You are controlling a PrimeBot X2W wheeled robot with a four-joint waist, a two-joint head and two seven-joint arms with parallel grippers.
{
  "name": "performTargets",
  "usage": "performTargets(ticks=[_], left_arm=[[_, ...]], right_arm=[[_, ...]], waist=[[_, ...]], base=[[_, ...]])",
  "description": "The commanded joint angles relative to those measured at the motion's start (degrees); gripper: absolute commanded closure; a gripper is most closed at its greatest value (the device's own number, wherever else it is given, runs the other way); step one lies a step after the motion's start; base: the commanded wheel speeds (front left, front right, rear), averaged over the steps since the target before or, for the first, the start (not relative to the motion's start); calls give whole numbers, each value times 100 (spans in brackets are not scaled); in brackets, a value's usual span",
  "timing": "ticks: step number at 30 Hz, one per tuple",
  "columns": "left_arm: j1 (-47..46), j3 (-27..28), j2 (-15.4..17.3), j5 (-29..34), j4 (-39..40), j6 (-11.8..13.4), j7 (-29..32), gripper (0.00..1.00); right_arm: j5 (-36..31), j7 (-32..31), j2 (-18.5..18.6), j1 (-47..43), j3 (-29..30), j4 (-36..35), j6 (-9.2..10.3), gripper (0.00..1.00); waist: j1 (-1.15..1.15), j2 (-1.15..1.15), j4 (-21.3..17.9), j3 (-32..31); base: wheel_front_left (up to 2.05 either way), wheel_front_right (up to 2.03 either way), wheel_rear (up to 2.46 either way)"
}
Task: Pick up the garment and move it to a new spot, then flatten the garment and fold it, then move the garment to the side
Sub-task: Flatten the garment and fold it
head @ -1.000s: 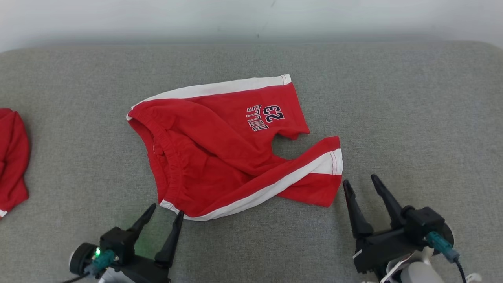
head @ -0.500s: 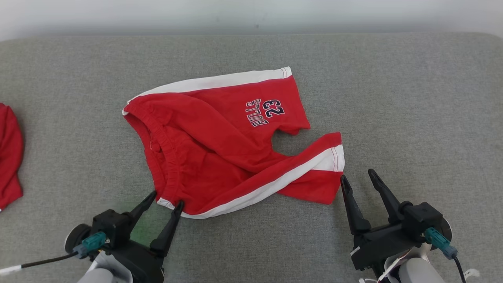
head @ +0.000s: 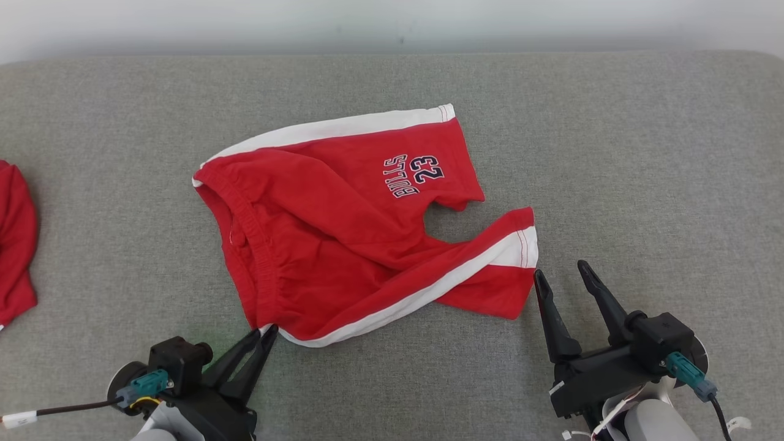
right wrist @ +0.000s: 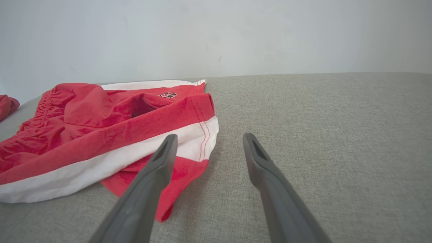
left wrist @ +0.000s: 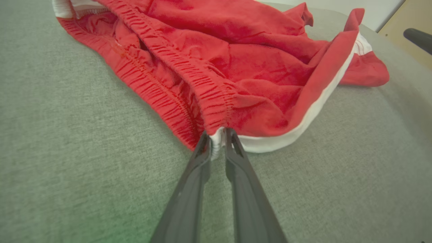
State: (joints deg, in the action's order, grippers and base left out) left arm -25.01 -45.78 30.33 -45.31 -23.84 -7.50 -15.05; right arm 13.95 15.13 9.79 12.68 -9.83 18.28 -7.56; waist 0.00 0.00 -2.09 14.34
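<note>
Red basketball shorts (head: 343, 226) with white side stripes and "BULLS 23" print lie crumpled on the grey cushion (head: 643, 153). My left gripper (head: 264, 332) is shut on the near corner of the waistband, where the white stripe ends; the left wrist view shows the shorts (left wrist: 236, 67) with white fabric pinched at the left gripper (left wrist: 218, 133). My right gripper (head: 558, 274) stands open just right of the near leg hem, nothing between its fingers. In the right wrist view the shorts (right wrist: 101, 125) lie left of the open right gripper (right wrist: 208, 138), the left finger over the hem.
Another red garment (head: 15, 245) lies at the cushion's left edge, also seen as a red garment (right wrist: 6, 104) far left in the right wrist view. A pale wall (head: 392, 24) runs behind the cushion. Bare grey fabric spreads to the right and front.
My left gripper closed on the waistband corner. The right gripper stayed open and barely moved. The camera shifted a little between the earliest frame and now.
</note>
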Motion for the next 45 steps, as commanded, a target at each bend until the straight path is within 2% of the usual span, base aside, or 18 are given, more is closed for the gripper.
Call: performTargets(ticks=[1, 8, 13, 14, 16, 22, 28, 29, 33, 35, 36, 37, 39, 41, 45], left_arm=[[-49, -57, 27, -40, 15, 6, -19, 100], [-25, -124, 83, -101, 100, 6, -19, 100], [1, -40, 35, 15, 89, 6, -19, 100], [16, -24, 16, 34, 82, 6, -19, 100], [21, -4, -37, 89, 82, 6, -19, 100], [-33, 73, -124, 196, 107, 5, -19, 100], [-95, 100, -175, 240, 120, 6, -19, 100], [-100, 100, -181, 242, 125, 6, -19, 100], [-105, 88, -182, 267, 127, 6, -19, 100], [-120, 85, -176, 282, 130, 6, -19, 100], [-130, 94, -171, 281, 132, 6, -19, 100], [-139, 103, -166, 285, 133, 6, -19, 100], [-150, 105, -162, 292, 132, 6, -19, 100], [-161, 110, -167, 292, 131, 6, -19, 100], [-165, 61, -148, 314, 151, 6, -19, 100]], right_arm=[[-12, -1, -19, -21, 5, -4, 15, 0], [138, -1, 56, 234, -105, 109, 15, 0], [326, -2, 185, 500, -274, 476, 15, 0], [416, -1, 184, 538, -297, 630, 15, 1], [551, -1, 216, 660, -316, 832, 15, 12], [906, 0, 250, 933, -458, 1216, 15, 10], [1081, -1, 252, 1159, -530, 1401, 15, 19], [1116, -1, 261, 1183, -547, 1422, 15, 26], [1203, -1, 279, 1244, -555, 1479, 15, 31], [1271, -1, 289, 1297, -560, 1520, 15, 38], [1300, -1, 296, 1332, -566, 1532, 15, 48], [1312, -1, 300, 1359, -573, 1543, 15, 51], [1342, -1, 301, 1399, -594, 1562, 15, 66], [1351, -1, 319, 1419, -622, 1545, 15, 100], [1398, -1, 353, 1365, -616, 1417, 15, 100]], waist=[[0, 0, 17, -16], [0, 0, 80, -37], [0, 0, 154, -26], [0, 0, 164, -28], [0, 0, 189, -20], [0, 0, 230, 69], [0, 0, 268, 172], [0, 0, 275, 187], [0, 0, 292, 221], [0, 0, 304, 246], [0, 0, 308, 258], [0, 0, 310, 271], [0, 0, 318, 291], [0, 0, 328, 300], [0, 0, 330, 274]], base=[[0, 0, 0], [0, 0, 0], [0, 0, 0], [0, 0, 0], [0, 0, 0], [0, 0, 0], [0, 0, 0], [0, 0, 0], [0, 0, 0], [0, 0, 0], [0, 0, 0], [0, 0, 0], [0, 0, 0], [0, 0, 0], [0, 0, 0]])
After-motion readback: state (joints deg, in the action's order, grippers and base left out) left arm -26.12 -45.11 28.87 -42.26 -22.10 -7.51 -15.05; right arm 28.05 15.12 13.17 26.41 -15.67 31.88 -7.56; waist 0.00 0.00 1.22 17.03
